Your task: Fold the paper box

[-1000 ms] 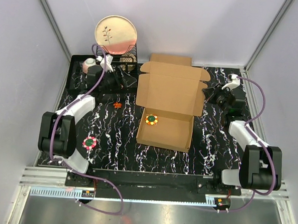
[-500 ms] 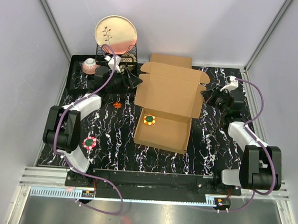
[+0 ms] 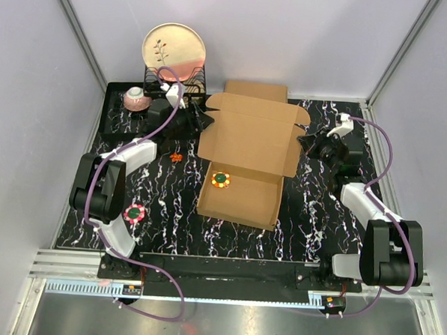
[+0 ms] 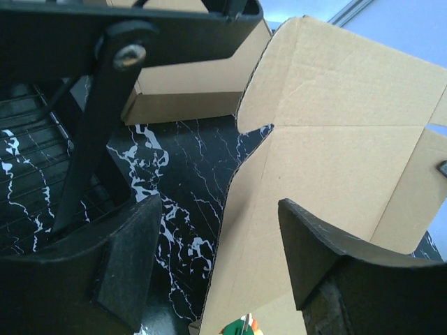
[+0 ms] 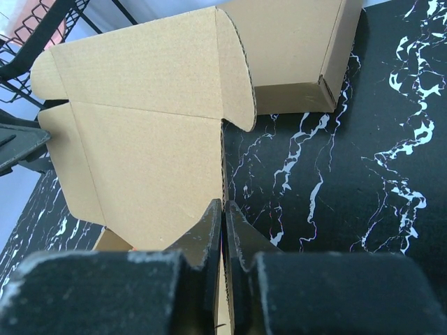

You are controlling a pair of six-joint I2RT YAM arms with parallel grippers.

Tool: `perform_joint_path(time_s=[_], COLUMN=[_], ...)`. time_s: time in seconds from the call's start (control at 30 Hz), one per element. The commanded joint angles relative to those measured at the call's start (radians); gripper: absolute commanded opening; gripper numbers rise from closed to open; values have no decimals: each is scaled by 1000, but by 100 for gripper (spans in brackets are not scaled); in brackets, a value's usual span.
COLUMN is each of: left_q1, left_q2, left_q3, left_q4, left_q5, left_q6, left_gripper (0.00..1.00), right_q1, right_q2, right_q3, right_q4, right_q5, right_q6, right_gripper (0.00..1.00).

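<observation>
The paper box [image 3: 249, 145] is an open brown mailer in mid-table, with its lid standing up behind the shallow base. My right gripper [image 3: 306, 142] is shut on the lid's right edge, and the right wrist view shows the fingertips [image 5: 223, 207] pinched on the cardboard [image 5: 140, 132]. My left gripper [image 3: 206, 121] is open at the lid's left edge. In the left wrist view its jaws [image 4: 220, 206] stand wide apart, with the edge of the lid [image 4: 335, 146] between them. A green and orange flower toy [image 3: 221, 179] lies in the base.
A made-up brown box [image 3: 256, 89] stands right behind the lid. A black dish rack [image 3: 184, 87] with a plate [image 3: 174, 51] and a pink cup [image 3: 134, 97] stand at the back left. A flower toy [image 3: 134, 212] and a small orange piece [image 3: 177, 157] lie on the left.
The left gripper has moved slightly right, at the lid's left edge. The box and the right gripper holding it have shifted a little to the left.
</observation>
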Motion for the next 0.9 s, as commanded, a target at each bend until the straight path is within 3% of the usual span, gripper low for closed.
perform_joint_path(time_s=[0.0,0.3,0.43,0.63,0.87], left_q1=[4,4,4,2,-13], left_q2=[-3,21,29,11,-74], left_q3=[20,16,6,-11,-90], left_q4=[116,200,215,217,271], left_q5=[-20,41,58,60,21], left_q6=[14,-23,-29,-23,-29], left_gripper=[68,53,40,30,12], right_q1=[16,20,19,25,56], right_q2=[-29,-17,-14,-13,-69], right_q3=[-1,6,13,20,37], right_q4=[33,33,36,34,-26], right_q5=[-11,-16,-17,-14,81], right_q6=[-16,-16,-13,-9,-33], right_gripper=[9,8,8,8,7])
